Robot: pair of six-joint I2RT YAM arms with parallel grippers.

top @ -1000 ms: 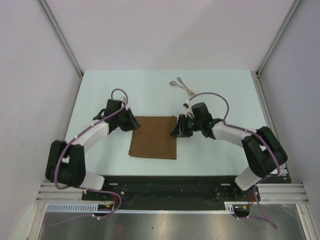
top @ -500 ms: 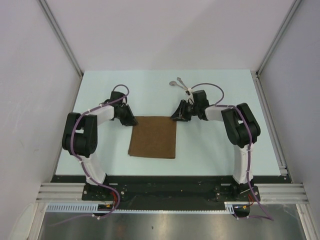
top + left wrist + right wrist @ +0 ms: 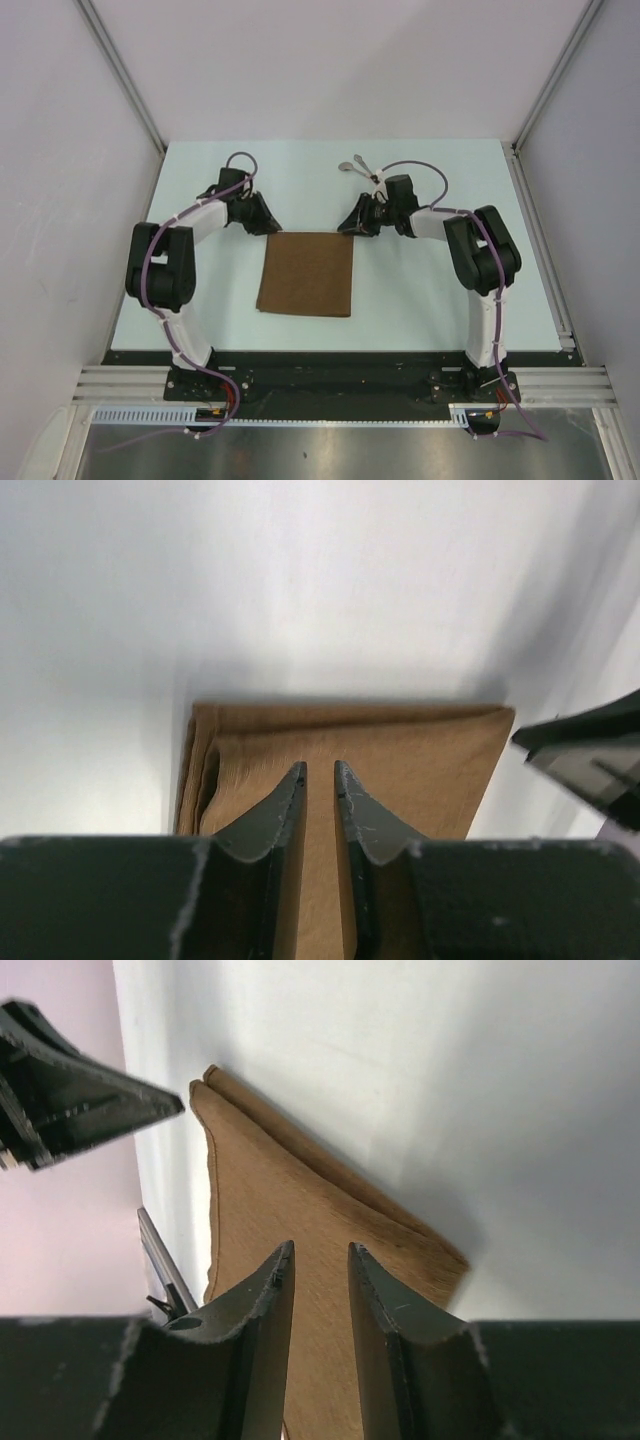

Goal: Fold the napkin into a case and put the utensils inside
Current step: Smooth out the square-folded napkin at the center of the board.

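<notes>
Roughly at the middle of the pale surface (image 3: 450,300), a little closer to its near edge, the brown napkin (image 3: 306,274) lies flat as a folded rectangle, with doubled layers showing along its left side and its far edge. The left gripper (image 3: 270,224) sits at the napkin's far left corner and the right gripper (image 3: 348,226) at its far right corner, the two facing each other across the far edge. In each wrist view the gripper's two fingers stand slightly parted over the cloth. A narrow slit runs between their tips, brown fabric shows through it, and nothing appears pinched. The utensils (image 3: 362,170) lie together near the far edge of the surface, right of its middle, well apart from the napkin and just beyond the right gripper's wrist.
</notes>
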